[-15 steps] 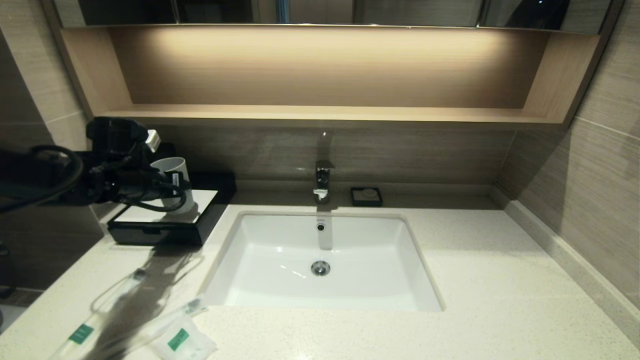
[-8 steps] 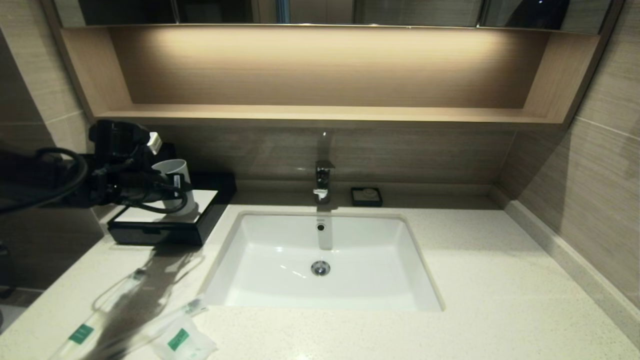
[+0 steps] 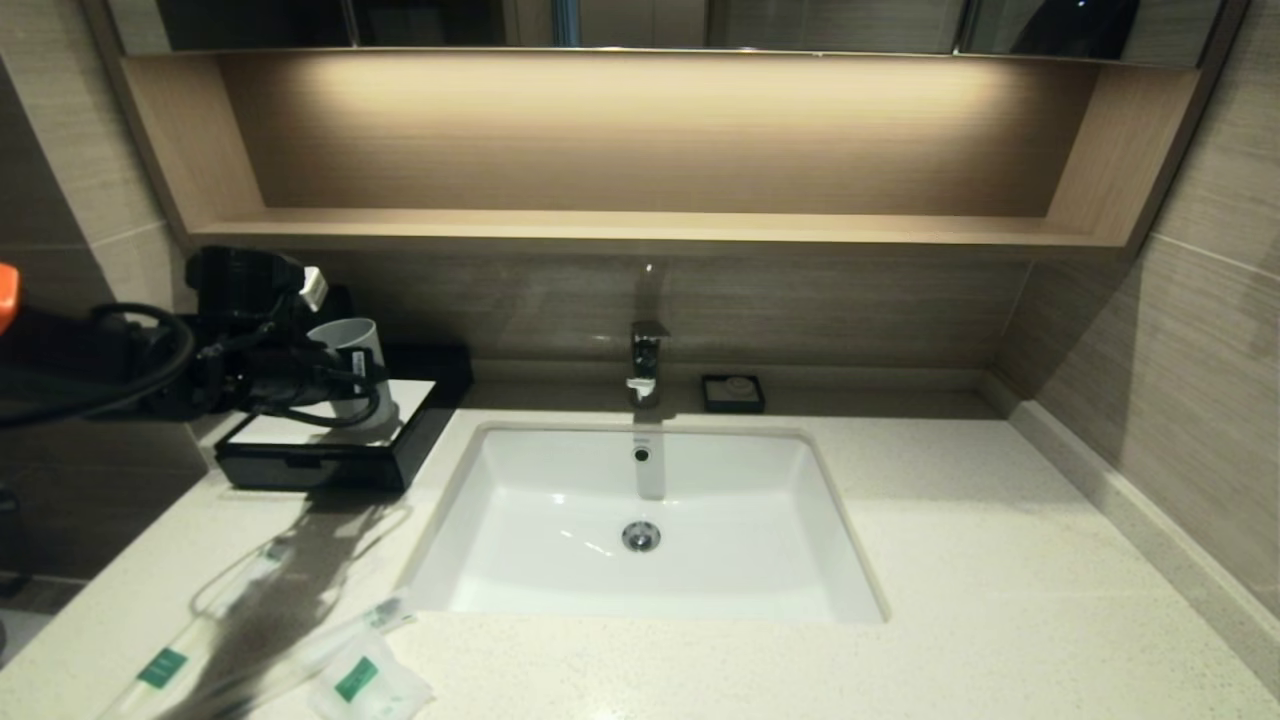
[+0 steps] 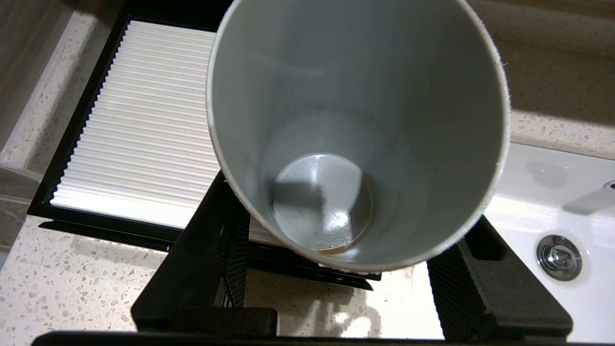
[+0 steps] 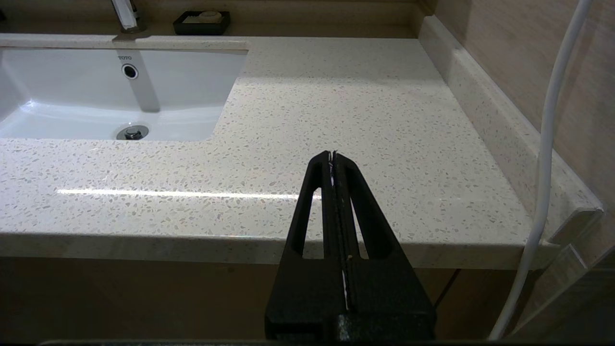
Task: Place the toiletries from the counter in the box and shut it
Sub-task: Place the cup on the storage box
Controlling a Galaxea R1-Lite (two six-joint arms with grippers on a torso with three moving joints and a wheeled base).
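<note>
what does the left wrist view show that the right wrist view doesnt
Only the left wrist view: the left gripper clasping the grey cup, seen from above down to its bottom, over the black box with its ribbed white panel.

Only the right wrist view: the right gripper, shut and empty, low in front of the counter edge, plus the faucet, the soap dish and the side wall.

Both: the speckled counter and the white sink with its drain.

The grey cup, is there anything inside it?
No, the left wrist view looks straight down into the grey cup and shows only its bare, shiny bottom.
</note>
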